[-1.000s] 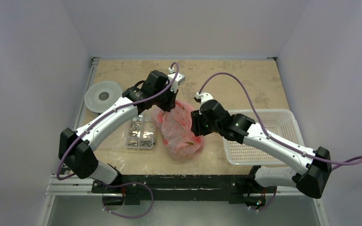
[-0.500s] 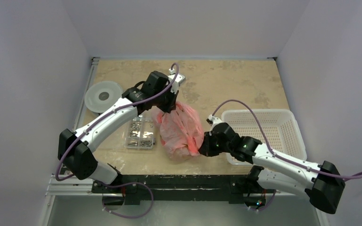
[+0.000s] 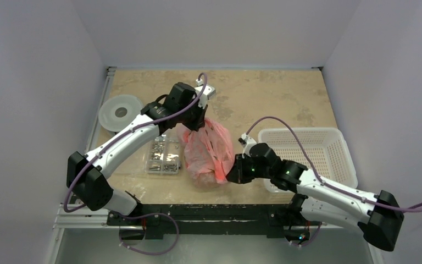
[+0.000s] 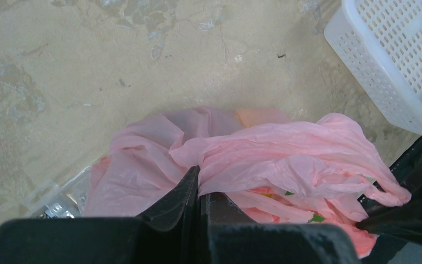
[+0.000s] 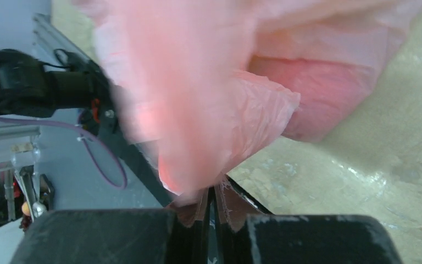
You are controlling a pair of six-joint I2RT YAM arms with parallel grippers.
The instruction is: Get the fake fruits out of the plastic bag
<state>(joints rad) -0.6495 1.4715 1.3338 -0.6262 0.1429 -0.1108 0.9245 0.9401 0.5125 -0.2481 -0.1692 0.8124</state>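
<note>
The pink plastic bag (image 3: pixel 207 151) lies crumpled near the table's front edge, between both arms. My left gripper (image 3: pixel 196 125) is shut on a fold at the bag's far end; the left wrist view shows the jaws pinched on pink plastic (image 4: pixel 264 154). My right gripper (image 3: pixel 232 175) is shut on the bag's near right corner; the right wrist view shows pink film (image 5: pixel 220 104) pulled up from between the jaws. The fake fruits stay inside the bag; only small green and yellow bits (image 4: pixel 316 218) show through the film.
A clear box of small metal parts (image 3: pixel 164 155) lies just left of the bag. A white perforated basket (image 3: pixel 329 143) stands at the right, under the right arm. A round grey tape roll (image 3: pixel 120 113) sits at the far left. The table's front edge is close to the bag.
My right arm swung from the bag's far right side down to its near right corner and closed on it there. The bag has been tugged slightly. The left gripper has kept its hold.
</note>
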